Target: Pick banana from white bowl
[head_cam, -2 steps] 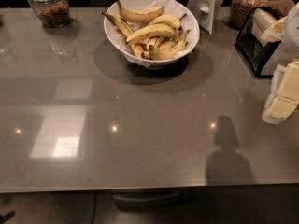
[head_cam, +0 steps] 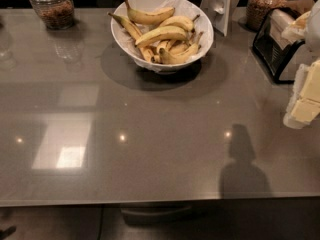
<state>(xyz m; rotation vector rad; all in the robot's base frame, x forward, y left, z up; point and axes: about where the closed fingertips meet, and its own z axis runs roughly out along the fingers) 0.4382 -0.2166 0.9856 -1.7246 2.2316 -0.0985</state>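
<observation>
A white bowl (head_cam: 202,26) stands at the back middle of the grey table and holds several yellow bananas (head_cam: 162,34), some with brown spots. One banana (head_cam: 150,16) lies across the far side of the pile. My gripper (head_cam: 306,96) shows as cream-coloured blocks at the right edge of the view. It is to the right of the bowl and nearer the table's front, well apart from it, and holds nothing that I can see.
A glass jar (head_cam: 50,6) stands at the back left and another jar (head_cam: 267,6) at the back right. A white stand (head_cam: 220,6) is just right of the bowl. A black wire rack (head_cam: 277,46) holds items at the right. The table's front edge (head_cam: 150,201) runs along the bottom.
</observation>
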